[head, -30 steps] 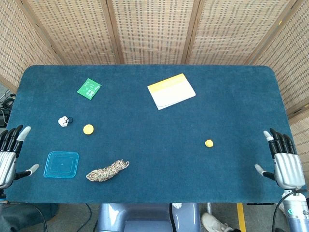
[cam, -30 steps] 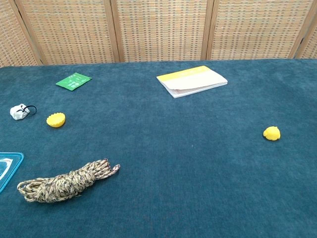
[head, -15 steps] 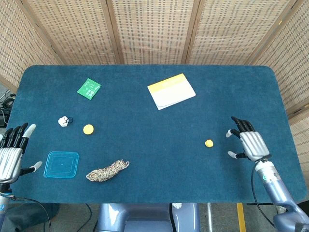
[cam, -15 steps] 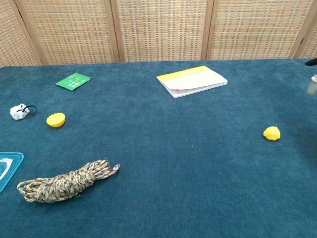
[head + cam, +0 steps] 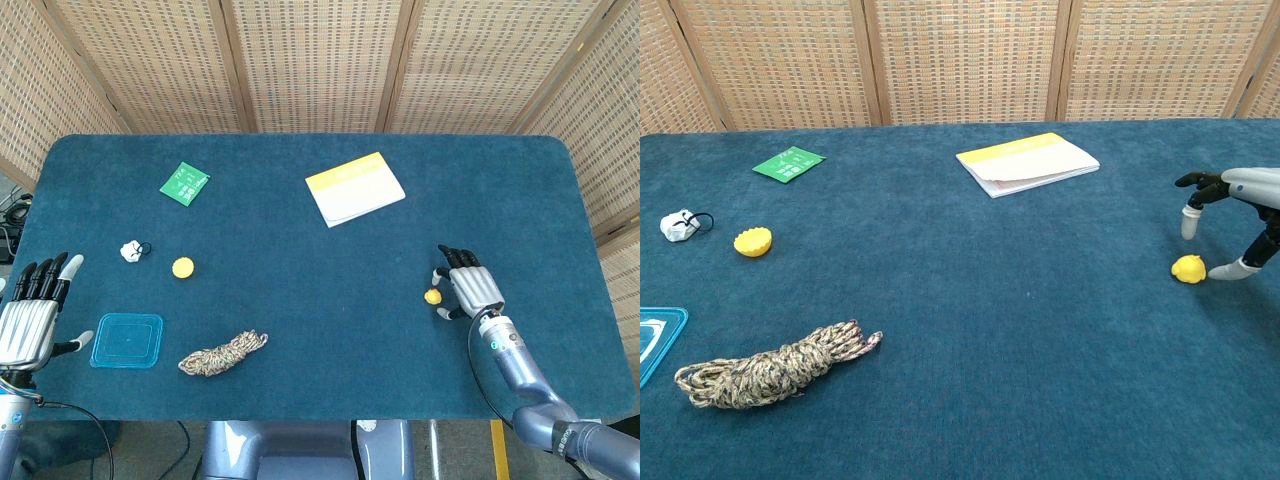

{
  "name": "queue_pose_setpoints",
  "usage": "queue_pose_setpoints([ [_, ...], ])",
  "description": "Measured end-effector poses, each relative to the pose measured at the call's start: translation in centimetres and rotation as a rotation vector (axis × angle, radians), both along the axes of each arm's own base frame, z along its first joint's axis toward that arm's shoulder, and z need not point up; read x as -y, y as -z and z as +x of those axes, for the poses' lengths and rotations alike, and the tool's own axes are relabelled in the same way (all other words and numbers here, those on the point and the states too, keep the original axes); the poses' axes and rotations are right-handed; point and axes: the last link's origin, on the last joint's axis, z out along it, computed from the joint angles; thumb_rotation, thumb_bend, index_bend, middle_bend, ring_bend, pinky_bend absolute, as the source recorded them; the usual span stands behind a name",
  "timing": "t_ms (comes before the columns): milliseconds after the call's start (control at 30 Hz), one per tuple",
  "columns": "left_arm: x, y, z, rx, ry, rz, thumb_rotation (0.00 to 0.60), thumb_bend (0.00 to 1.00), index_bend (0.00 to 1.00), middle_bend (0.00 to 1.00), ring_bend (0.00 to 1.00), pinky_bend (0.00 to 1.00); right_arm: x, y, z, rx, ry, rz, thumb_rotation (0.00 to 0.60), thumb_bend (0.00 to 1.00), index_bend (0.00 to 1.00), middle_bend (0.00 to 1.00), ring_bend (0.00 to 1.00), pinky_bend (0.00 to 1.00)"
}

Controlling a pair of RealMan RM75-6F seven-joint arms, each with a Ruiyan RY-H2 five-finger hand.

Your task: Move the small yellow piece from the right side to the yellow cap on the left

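The small yellow piece [image 5: 432, 297] [image 5: 1188, 268] lies on the blue table, right of centre. My right hand [image 5: 468, 289] [image 5: 1240, 215] hovers just to its right, fingers spread and arched around it, holding nothing; one fingertip reaches the table beside the piece. The yellow cap [image 5: 182, 267] [image 5: 753, 242] sits far to the left. My left hand [image 5: 32, 318] stays open at the table's left front edge, seen only in the head view.
A yellow-and-white notebook [image 5: 354, 188] lies at the back centre and a green card [image 5: 184, 184] at the back left. Near the cap are a small white clip [image 5: 131, 251], a blue lid [image 5: 127, 340] and a coiled rope [image 5: 222, 353].
My right hand has swept in from the table's right front edge to the yellow piece and now shows in the chest view. My left hand has crept slightly forward.
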Motion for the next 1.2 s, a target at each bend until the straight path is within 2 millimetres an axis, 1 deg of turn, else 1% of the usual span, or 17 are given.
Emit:
queue_pose_setpoints([
  [200,-0.1,0.1,-0.1,-0.001,-0.004,-0.004,0.600,0.00,0.00,0.00,0.00,0.00,0.5,0.5,-0.1,-0.021,0.012,-0.003,0.600,0.23,0.42,0.00,0.00,0.00],
  [433,-0.1,0.2,-0.1,-0.002,-0.005,-0.008,0.600,0.00,0.00,0.00,0.00,0.00,0.9,1.3,-0.6,-0.038,0.044,0.014,0.600,0.23,0.42,0.00,0.00,0.00],
  [700,-0.2,0.2,-0.1,-0.004,-0.009,-0.009,0.600,0.00,0.00,0.00,0.00,0.00,1.2,2.1,-0.6,-0.051,0.057,0.027,0.600,0.24,0.42,0.00,0.00,0.00],
  [967,-0.3,0.3,-0.2,-0.008,-0.016,-0.003,0.600,0.00,0.00,0.00,0.00,0.00,1.6,2.4,-1.0,-0.049,0.093,0.039,0.600,0.28,0.51,0.00,0.00,0.00],
  [1200,-0.3,0.2,-0.2,-0.003,-0.017,-0.003,0.600,0.00,0.00,0.00,0.00,0.00,1.7,2.2,-0.4,-0.019,0.088,0.043,0.600,0.28,0.52,0.00,0.00,0.00],
])
